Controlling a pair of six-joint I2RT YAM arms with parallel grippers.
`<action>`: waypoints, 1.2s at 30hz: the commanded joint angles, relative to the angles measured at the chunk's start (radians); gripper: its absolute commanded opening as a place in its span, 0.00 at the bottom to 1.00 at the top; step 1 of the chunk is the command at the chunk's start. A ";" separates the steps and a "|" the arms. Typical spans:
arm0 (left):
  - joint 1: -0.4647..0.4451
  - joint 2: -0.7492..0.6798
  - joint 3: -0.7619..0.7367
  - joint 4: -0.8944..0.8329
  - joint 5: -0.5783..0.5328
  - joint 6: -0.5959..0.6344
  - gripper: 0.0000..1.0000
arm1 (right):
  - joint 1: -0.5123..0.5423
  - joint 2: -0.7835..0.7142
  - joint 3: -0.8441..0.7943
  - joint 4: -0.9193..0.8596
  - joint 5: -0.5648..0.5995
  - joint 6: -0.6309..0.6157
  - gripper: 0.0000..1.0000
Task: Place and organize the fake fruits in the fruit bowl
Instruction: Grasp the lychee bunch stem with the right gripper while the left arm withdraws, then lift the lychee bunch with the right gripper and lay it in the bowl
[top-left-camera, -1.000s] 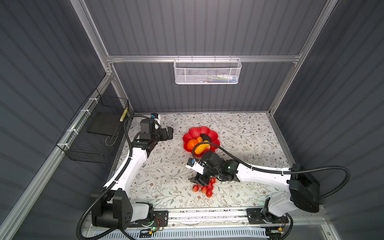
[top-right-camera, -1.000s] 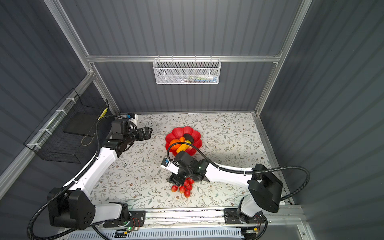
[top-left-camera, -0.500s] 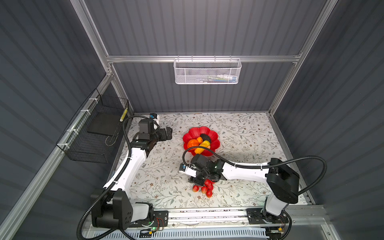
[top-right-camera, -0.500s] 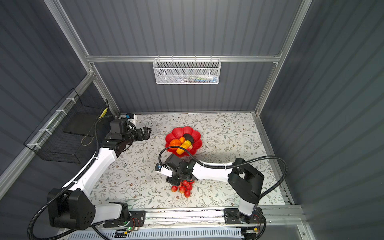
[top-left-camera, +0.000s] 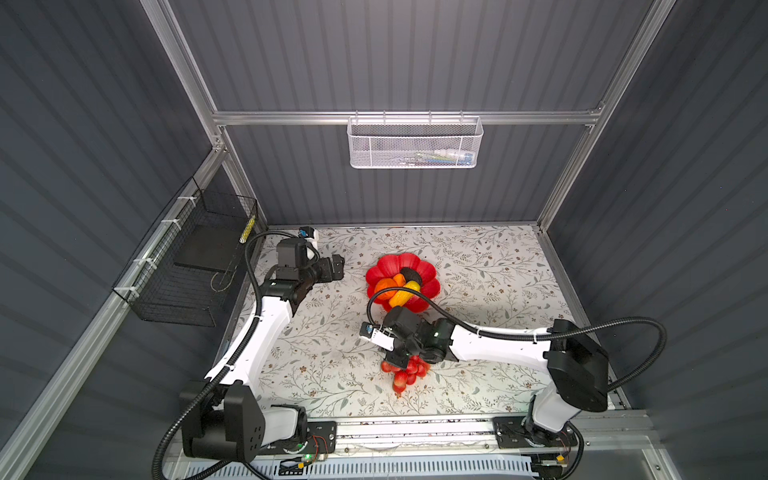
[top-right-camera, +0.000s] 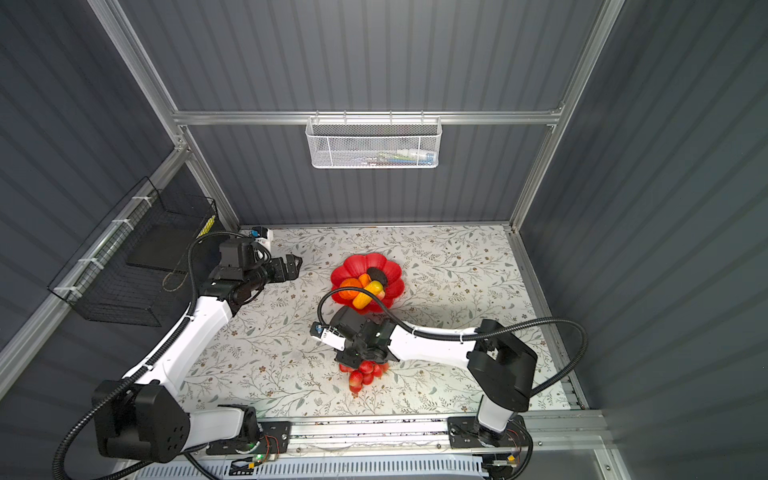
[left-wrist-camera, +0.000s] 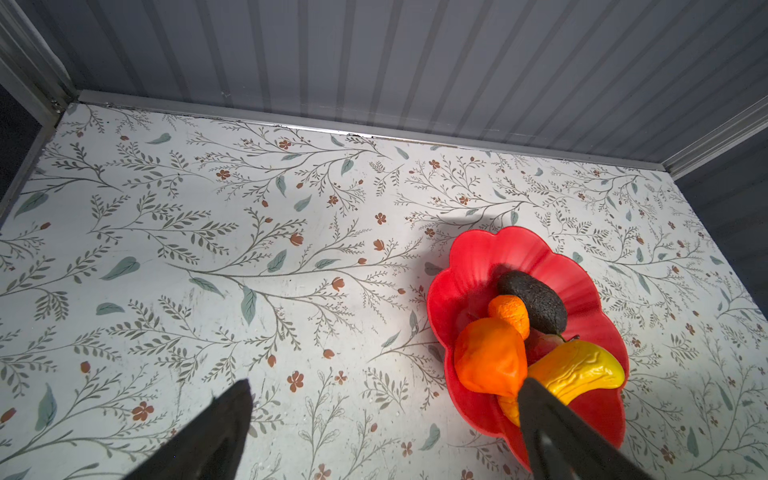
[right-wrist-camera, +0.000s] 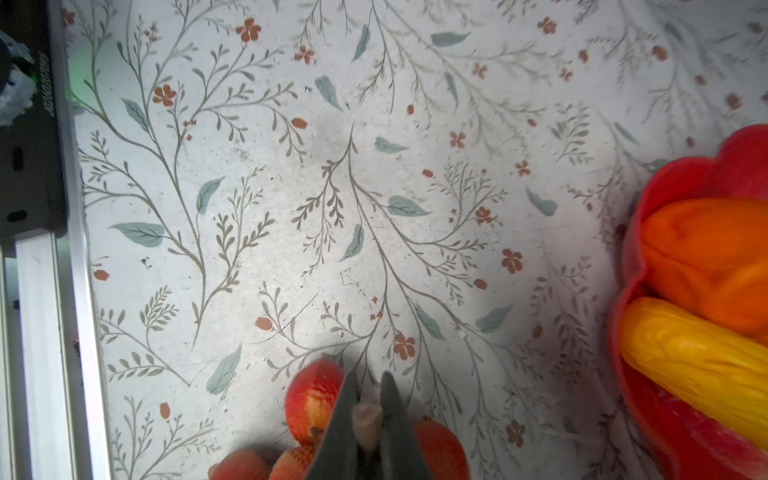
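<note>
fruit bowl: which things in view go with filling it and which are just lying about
Job:
fruit bowl
avocado, yellow fruit, big orange fruit, small orange fruit, all in the bowl
grape bunch, on the table
right gripper, shut on its stem

Lying about:
white mesh basket
black wire basket

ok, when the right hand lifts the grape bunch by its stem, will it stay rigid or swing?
Likely swings: the right hand pinches only the thin stem, with the rest of the grape bunch outside the grip. Its separate round grapes suggest some flop, not rolling. Probably light: it looks small beside the fruit bowl.
</note>
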 joint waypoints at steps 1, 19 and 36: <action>0.009 -0.022 -0.007 -0.012 -0.001 0.022 1.00 | -0.007 -0.046 0.003 0.008 0.042 0.023 0.00; 0.010 -0.017 -0.007 -0.009 0.013 0.020 1.00 | -0.393 -0.359 0.039 -0.197 0.065 0.101 0.00; 0.010 -0.040 -0.011 -0.013 0.013 0.026 1.00 | -0.604 0.175 0.641 -0.367 -0.048 -0.235 0.00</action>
